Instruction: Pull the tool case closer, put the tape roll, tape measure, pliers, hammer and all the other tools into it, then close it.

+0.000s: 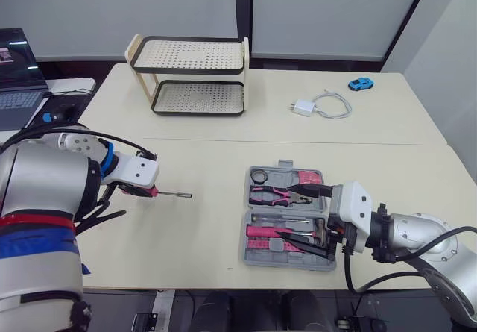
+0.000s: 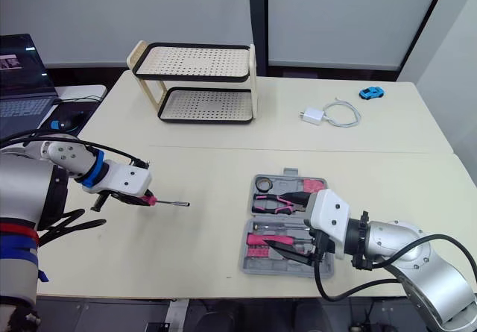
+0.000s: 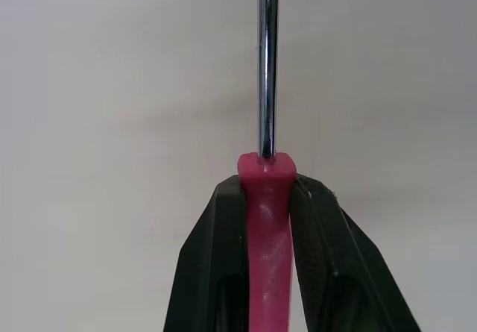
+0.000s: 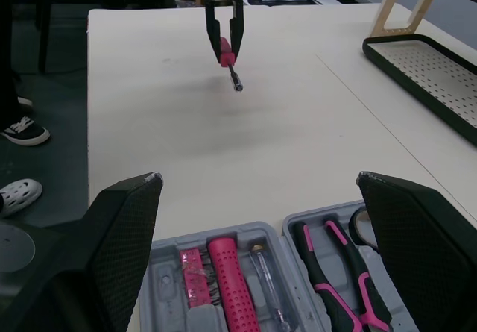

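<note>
The grey tool case [image 1: 246, 248] lies open near the table's front edge, right of centre. In it I see pink-handled pliers [image 1: 271, 194], a black tape roll [image 1: 258, 175] and a pink-handled hammer [image 4: 229, 276]. My right gripper [image 1: 305, 217] is open at the case's right side, one finger over each half. A screwdriver [image 1: 170, 193] with a pink handle and steel shaft [image 3: 267, 63] hangs just above the table at the left, pointing toward the case. My left gripper [image 3: 265, 198] is shut on its handle and also appears in the right wrist view as the left gripper [image 4: 229, 37].
A two-tier perforated rack [image 1: 195, 74] stands at the back of the table. A white charger with cable [image 1: 319, 107] and a blue toy car [image 1: 361, 84] lie at the back right. A laptop [image 1: 19, 78] sits on a side desk at the left.
</note>
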